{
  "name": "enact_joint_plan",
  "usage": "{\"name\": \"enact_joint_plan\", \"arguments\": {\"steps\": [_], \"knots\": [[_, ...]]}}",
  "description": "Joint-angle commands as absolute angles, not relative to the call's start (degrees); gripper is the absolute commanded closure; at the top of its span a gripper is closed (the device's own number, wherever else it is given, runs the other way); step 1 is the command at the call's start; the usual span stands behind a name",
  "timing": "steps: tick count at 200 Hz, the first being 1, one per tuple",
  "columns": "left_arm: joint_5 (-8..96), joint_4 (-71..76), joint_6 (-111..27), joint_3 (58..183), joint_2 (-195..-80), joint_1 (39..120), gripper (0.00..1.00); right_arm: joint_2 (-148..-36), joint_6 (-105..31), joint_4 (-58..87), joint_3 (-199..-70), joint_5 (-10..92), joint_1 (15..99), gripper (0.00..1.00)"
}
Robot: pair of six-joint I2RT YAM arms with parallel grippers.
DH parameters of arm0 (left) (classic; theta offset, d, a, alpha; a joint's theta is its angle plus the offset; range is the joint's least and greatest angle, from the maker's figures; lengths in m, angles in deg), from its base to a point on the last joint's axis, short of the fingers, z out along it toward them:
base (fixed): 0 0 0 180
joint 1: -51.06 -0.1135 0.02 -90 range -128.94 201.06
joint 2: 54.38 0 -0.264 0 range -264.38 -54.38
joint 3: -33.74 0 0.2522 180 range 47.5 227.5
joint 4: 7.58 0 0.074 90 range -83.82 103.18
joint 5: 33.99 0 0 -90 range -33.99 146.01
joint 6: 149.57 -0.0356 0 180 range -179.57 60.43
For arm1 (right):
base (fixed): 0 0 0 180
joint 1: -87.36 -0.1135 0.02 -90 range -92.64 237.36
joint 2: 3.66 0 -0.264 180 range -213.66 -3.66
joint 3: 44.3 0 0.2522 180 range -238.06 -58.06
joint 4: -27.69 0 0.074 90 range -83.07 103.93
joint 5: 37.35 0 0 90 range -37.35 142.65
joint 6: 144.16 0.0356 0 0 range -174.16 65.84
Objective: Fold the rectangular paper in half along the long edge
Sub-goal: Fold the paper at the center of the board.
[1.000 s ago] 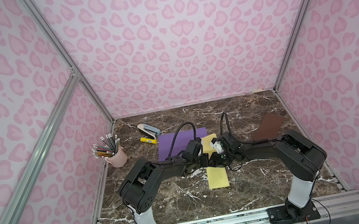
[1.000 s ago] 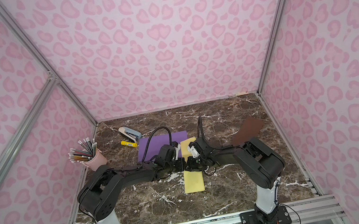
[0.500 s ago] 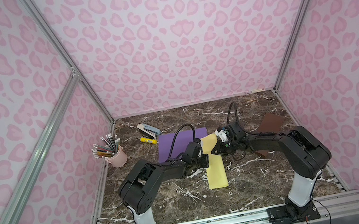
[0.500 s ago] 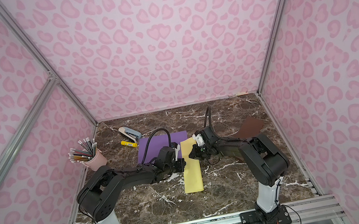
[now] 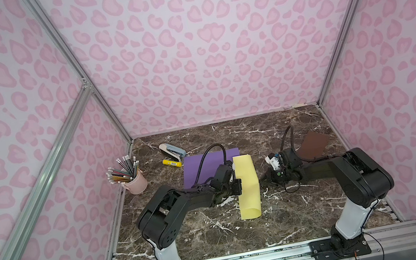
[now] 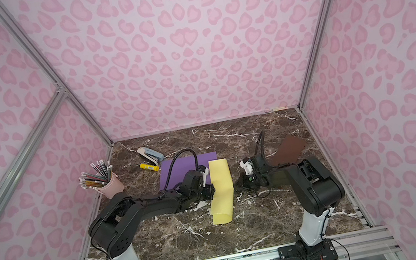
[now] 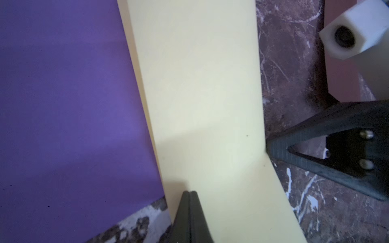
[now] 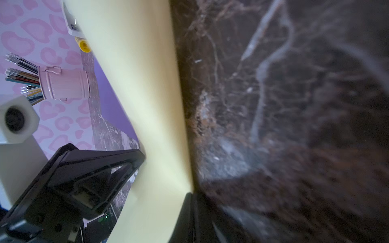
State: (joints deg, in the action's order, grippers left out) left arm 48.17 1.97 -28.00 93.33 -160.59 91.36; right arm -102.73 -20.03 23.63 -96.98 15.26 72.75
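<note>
The pale yellow paper [image 5: 250, 195] [image 6: 223, 200] lies folded lengthwise into a long strip at mid-table, and its near end still bulges open. My left gripper [image 5: 239, 185] [image 6: 212, 190] is shut. Its tips [image 7: 190, 192] rest on top of the paper [image 7: 200, 84] just inside the left long edge. My right gripper [image 5: 262, 180] [image 6: 237, 184] is also shut, its tip [image 8: 192, 194] touching the paper's [image 8: 136, 84] right, folded edge at table level. Neither gripper clamps the paper.
A purple sheet [image 5: 206, 162] lies partly under the paper's far left side. A brown sheet [image 5: 313, 144] sits at the far right. A pink pencil cup [image 5: 135, 182], a stapler [image 5: 171, 150] and a yellow marker [image 5: 172, 163] stand at the back left.
My right gripper came off the top of the paper, dropped to its right edge and shut. The lifted flap still bulges up. The left gripper stayed put.
</note>
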Motion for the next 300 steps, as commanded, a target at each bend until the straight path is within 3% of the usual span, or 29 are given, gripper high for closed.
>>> {"name": "enact_joint_plan", "arguments": {"steps": [1,39,84,161,200,235,300], "knots": [[50.5,10.4,-28.1,92.9,-161.3,91.3,0.96,-101.0,-23.1,17.3,-97.2,18.8,73.5,0.94],[50.4,10.7,-28.2,93.1,-161.3,91.3,0.96,-96.4,-22.4,15.1,-102.0,18.8,70.2,0.93],[50.6,11.3,-28.3,93.5,-161.2,91.3,0.96,-103.0,-19.1,18.9,-103.5,18.9,64.6,0.96],[51.2,12.1,-28.6,93.5,-160.5,91.3,0.96,-97.6,-20.4,17.8,-90.6,21.1,71.8,1.00],[50.8,11.4,-28.3,93.1,-161.1,91.3,0.96,-92.5,-20.0,14.1,-95.9,22.3,66.7,1.00],[50.8,11.4,-28.5,93.4,-161.0,91.3,0.96,-95.6,-17.6,15.8,-99.5,22.4,62.0,1.00],[51.1,11.6,-28.6,92.9,-160.4,91.3,0.96,-95.0,-16.7,15.8,-89.3,25.9,64.4,1.00]]}}
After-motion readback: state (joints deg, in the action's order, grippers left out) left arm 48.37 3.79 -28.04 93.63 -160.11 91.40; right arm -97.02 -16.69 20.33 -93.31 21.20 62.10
